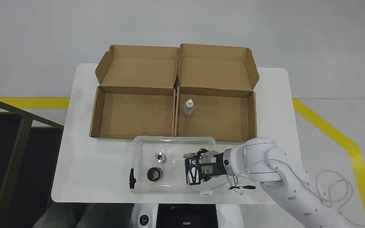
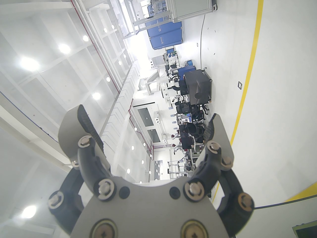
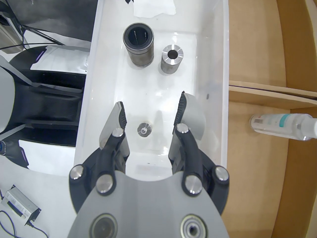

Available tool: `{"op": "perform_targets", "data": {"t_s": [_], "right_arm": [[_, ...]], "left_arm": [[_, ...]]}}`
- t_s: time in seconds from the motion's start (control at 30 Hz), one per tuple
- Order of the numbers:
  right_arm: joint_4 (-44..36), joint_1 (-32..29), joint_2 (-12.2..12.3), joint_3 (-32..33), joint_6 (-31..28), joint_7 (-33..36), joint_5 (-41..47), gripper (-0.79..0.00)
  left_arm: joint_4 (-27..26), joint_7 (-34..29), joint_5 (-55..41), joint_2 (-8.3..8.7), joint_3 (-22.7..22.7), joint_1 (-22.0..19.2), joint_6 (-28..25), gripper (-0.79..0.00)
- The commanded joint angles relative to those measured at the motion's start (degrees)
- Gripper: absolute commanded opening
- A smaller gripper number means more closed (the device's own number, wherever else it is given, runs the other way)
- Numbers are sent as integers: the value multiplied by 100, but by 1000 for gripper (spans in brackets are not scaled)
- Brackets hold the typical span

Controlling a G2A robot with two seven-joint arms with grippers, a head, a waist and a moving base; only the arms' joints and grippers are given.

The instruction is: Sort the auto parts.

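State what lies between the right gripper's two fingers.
A small round metal part lies on the clear tray's floor between the right gripper's open jaws, touching neither; the right wrist view shows it.

My R claw (image 3: 151, 111) hangs w/ jaws half open, arm bent in from my right; L claw (image 2: 148, 117) gapes, rolled sideways.

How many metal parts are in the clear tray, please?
3: a dark bearing and a silver slotted cylinder adjacent, a small part beneath the right gripper, which may hide more.
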Motion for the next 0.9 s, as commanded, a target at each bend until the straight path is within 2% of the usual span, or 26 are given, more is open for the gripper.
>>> {"op": "perform_targets", "data": {"t_s": [0.0,0.3,0.87], "right_arm": [[58,61,7,-131,23,23,-85,-400],[248,546,34,-821,253,253,-385,-400],[636,1308,140,-1685,675,675,-113,-397]], "left_arm": [[0,0,0,0,0,0,0,0],[0,0,0,0,0,0,0,0],[0,0,0,0,0,0,0,0]]}}
